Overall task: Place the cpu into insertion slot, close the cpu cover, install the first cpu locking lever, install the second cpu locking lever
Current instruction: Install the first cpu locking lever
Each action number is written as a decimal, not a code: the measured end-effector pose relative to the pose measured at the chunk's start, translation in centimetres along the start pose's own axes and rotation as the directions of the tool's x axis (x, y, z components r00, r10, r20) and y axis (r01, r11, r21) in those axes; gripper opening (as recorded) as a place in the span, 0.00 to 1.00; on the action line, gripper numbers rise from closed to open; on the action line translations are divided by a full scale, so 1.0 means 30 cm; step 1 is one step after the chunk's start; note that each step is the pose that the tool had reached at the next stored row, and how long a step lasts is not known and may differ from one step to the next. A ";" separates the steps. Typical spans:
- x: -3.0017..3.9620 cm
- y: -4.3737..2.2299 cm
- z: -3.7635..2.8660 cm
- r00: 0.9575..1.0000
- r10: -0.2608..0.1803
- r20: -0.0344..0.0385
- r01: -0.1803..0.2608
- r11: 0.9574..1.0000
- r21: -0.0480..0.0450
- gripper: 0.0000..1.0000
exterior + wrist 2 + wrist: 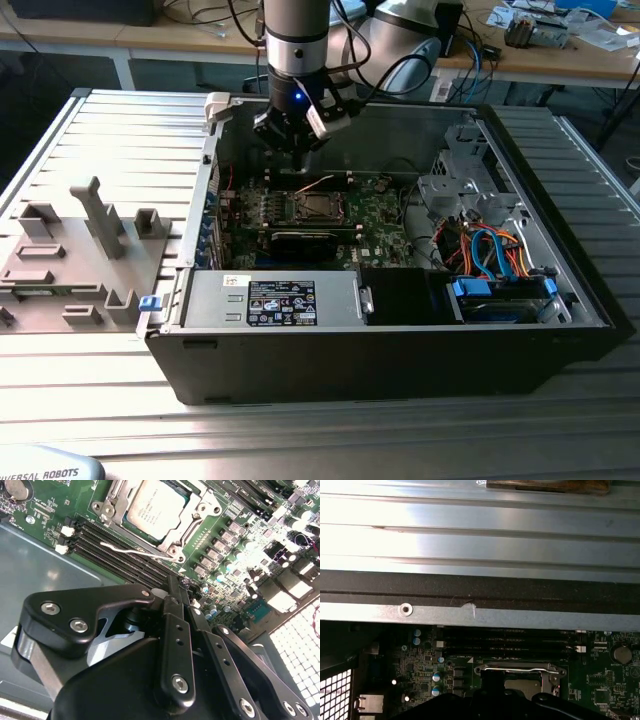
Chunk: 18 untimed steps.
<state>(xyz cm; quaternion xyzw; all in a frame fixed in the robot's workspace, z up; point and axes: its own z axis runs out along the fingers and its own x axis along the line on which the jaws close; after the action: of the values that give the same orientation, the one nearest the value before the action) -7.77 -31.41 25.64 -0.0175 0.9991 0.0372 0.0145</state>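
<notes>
The cpu [156,508], a silvery square chip, lies in the insertion slot [315,207] on the green board inside the open computer case. The cpu cover [197,511], a silver frame, lies flat around the chip's edges. A thin silver locking lever [131,549] runs along the socket's side by the memory slots. In the first wrist view the cpu cover [520,670] shows with a lever bar across one edge. My gripper [290,140] hangs above the board toward the case's back wall, apart from the socket. Its black fingers [176,611] are pressed together, shut on nothing.
Black memory slots [117,547] lie between gripper and socket. A black graphics card [305,243] sits in front of the socket. Drive cage and coloured cables [490,250] fill the exterior view's right of the case. The power supply [270,300] lines the front. Grey fixtures [95,235] stand outside.
</notes>
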 end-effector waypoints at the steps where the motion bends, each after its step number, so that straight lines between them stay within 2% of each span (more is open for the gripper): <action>1: 0.000 0.000 0.000 1.000 0.000 0.000 0.000 1.000 0.000 0.11; 7: -0.007 0.000 0.001 1.000 0.000 0.000 0.000 1.000 0.005 0.11; 10: -0.022 -0.001 0.002 1.000 0.000 0.000 0.000 1.000 0.011 0.11; 18: -0.042 -0.002 0.006 1.000 -0.001 -0.001 0.001 1.000 0.025 0.11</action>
<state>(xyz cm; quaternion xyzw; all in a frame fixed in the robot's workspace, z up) -6.50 -31.42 25.49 -0.0176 0.9994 0.0249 0.0143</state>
